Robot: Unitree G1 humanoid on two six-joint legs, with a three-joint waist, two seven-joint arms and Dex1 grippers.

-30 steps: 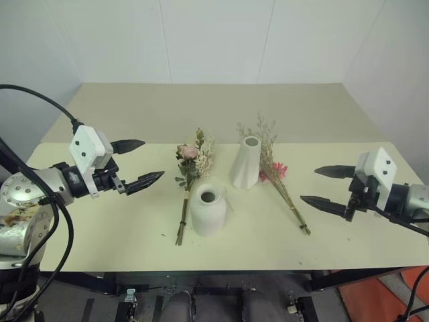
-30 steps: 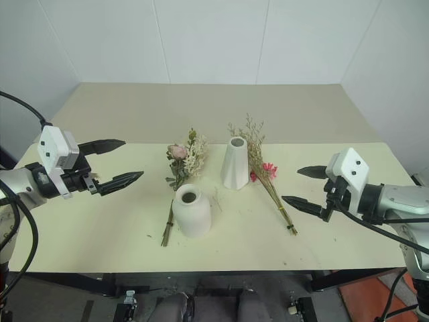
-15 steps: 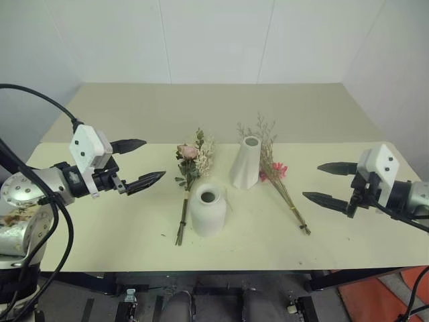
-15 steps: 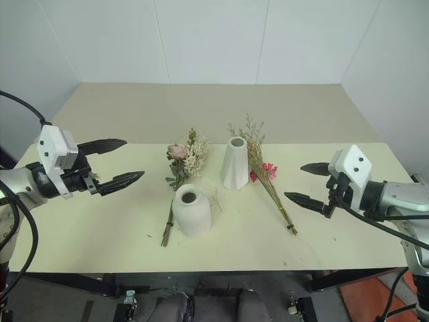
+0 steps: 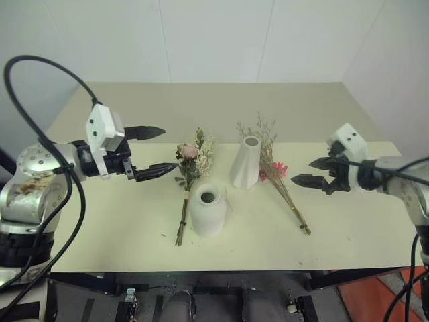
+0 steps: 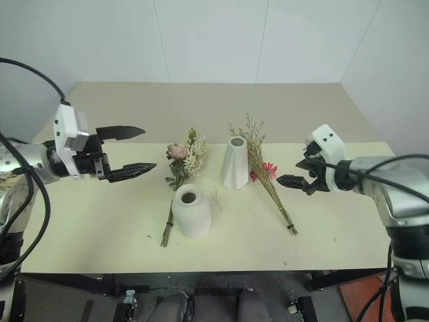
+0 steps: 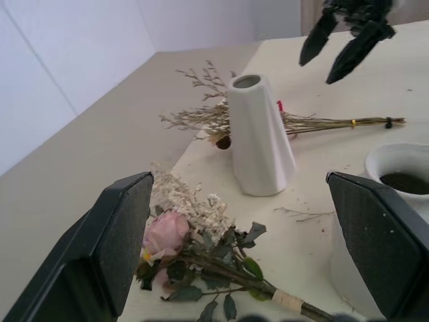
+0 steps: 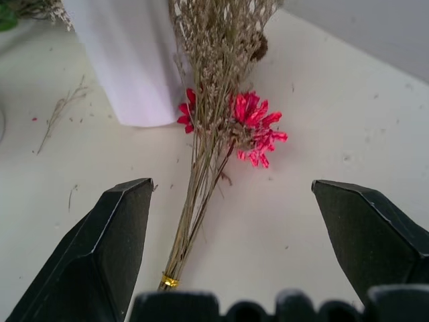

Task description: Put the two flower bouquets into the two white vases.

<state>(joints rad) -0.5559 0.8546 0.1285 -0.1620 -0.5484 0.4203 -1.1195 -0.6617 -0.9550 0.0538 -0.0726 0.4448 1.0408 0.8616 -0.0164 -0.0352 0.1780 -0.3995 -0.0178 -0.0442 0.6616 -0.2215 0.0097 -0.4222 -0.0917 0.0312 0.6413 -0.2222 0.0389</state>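
The tabletop [image 5: 100,228] carries everything, and nothing on it has shifted: both bouquets lie flat and both vases stand empty.

What has changed is the arms. In the last second both have swung inward from the tabletop's outer edges. The left gripper [image 5: 155,151], jaws spread wide and holding nothing, now hangs just beside the head of the rose bouquet [image 5: 190,166]. The right gripper [image 5: 310,172], just as wide open and empty, has tipped downward and come close to the twig bouquet [image 5: 280,182], its wrist view looking straight along the stems between its fingers.

The tall vase [image 5: 247,163] stands between the two bunches, the twigs touching its right side. The round vase [image 5: 208,210] sits nearer the front edge, right against the rose bouquet's stems.

To my eye this is the approach before two pickups; no stem is gripped yet, so the task has barely begun.
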